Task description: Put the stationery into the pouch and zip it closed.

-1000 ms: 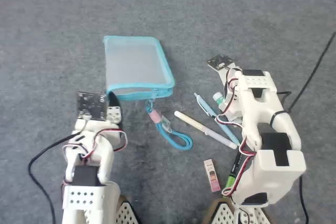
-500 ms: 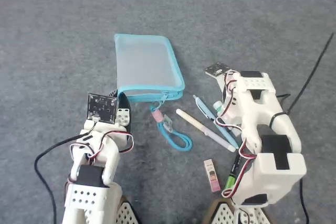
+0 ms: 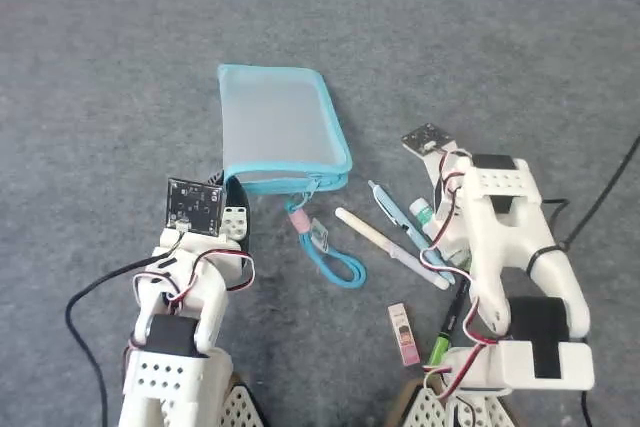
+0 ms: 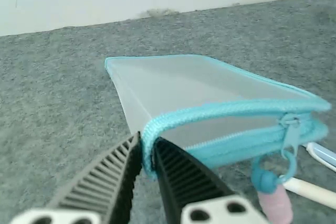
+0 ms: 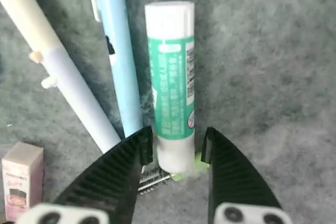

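Pouch (image 3: 283, 127) first: we see it with its near edge held up off the grey carpet (image 3: 100, 77) in the upper middle of the high view. It is a frosted case with a turquoise border, and its zip edge faces the arms. The left pincer (image 4: 146, 148) is drawn narrow on the pouch's near left corner. In the left wrist view the turquoise edge passes between the two ribbed fingers and is pinched there. The zip pull (image 4: 288, 129) hangs at the other end of that same edge. From it a blue strap (image 3: 335, 265) loops down onto the carpet near the middle of the high view.

We find the stationery right of centre in the high view, apart from the pouch. The right pincer (image 5: 176, 139) stands over it, its fingers spread about as wide as the glue stick (image 5: 170, 77), one on each side of the stick's end. One finger looks to be against the stick and a thin gap shows at the other, so we would not call it gripped. A blue pen (image 5: 118, 61) lies just beside the glue stick, and a pale pen (image 5: 58, 77) lies beside that. Lower in the high view, right of centre, a pink eraser (image 3: 403, 334) lies on the carpet. A green marker (image 3: 438, 349) lies near it, partly under the right arm.
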You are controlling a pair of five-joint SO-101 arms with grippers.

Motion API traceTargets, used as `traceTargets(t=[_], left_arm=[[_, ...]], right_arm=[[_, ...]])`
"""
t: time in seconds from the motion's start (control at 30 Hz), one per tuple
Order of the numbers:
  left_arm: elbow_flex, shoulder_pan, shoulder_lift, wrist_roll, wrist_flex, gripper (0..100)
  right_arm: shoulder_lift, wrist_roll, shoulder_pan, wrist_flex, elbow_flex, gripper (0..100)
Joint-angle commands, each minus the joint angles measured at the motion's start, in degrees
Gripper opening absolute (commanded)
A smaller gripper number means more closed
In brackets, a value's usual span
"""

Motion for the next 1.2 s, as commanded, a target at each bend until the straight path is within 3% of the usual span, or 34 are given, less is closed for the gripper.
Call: traceTargets(t=[0.0,0.13,0.3,0.5,0.73,0.97,1.17], left_arm=[[-1.36,-0.09,-0.79,-0.44,-1.85,1],[-1.36,-0.09,-0.79,-0.44,-1.85,1],[-1.36,-0.09,-0.79,-0.44,-1.85,1],[-1.10,0.44,-0.79,-0.35,-1.93,1],[-0.92,1.85,-0.44,-0.18,-2.20,1],[0.22,8.53,-0.44,-2.46,-2.02,1],[0.22,8.88,-0.44,-2.73,-1.93,1]], right_arm=[[-0.04,1.49,0.75,-2.24,0.44,15.9],[1.45,2.02,0.84,-3.47,1.23,15.2],[1.98,1.93,1.45,-4.79,1.41,0.1],[-2.15,-3.16,4.00,-3.82,1.14,0.8],[-18.68,-3.69,1.89,7.52,1.05,0.8],[-38.81,-3.69,-15.43,19.21,0.97,0.8],[-41.63,-9.05,-27.56,17.71,0.88,0.8]])
